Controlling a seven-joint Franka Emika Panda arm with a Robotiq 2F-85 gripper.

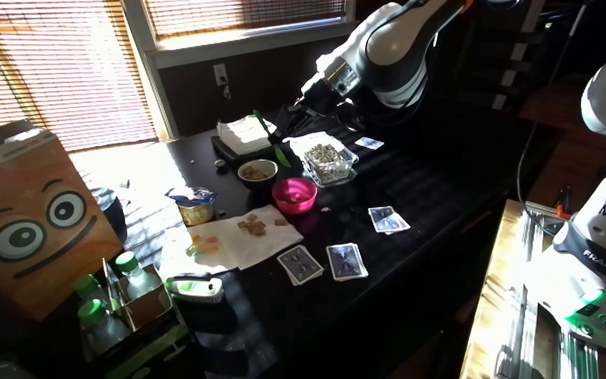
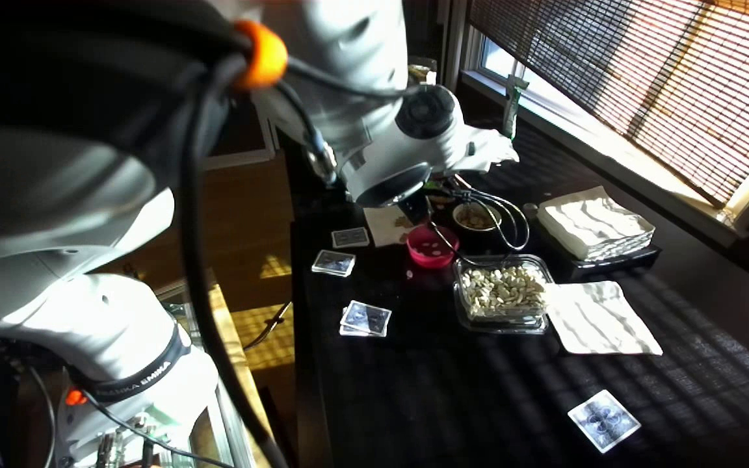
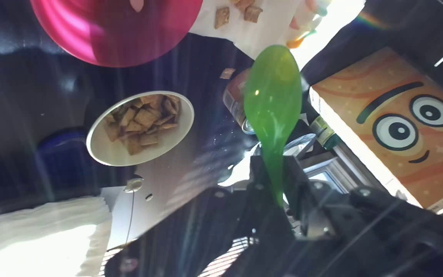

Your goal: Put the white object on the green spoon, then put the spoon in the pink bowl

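Observation:
The green spoon [image 3: 273, 96] is held by its handle between the fingertips of my gripper [image 3: 272, 169], which is shut on it. The scoop end points up in the wrist view; I see only glints on it. In an exterior view the spoon [image 1: 282, 156] and gripper [image 1: 275, 138] are above the table, behind the dark bowl. The pink bowl [image 1: 294, 197] stands on the table with small pale pieces inside; it also shows in the wrist view [image 3: 125, 42]. A small whitish piece [image 1: 325, 209] lies beside it; I cannot tell whether this is the white object.
The dark bowl of brown cereal [image 1: 256, 173] stands beside the pink bowl. A clear container of pale seeds [image 2: 504, 292], a napkin stack [image 2: 595, 221] and a can [image 1: 196, 213] are close by. Card piles [image 1: 346, 261] and an orange box [image 1: 40, 221] are on the table.

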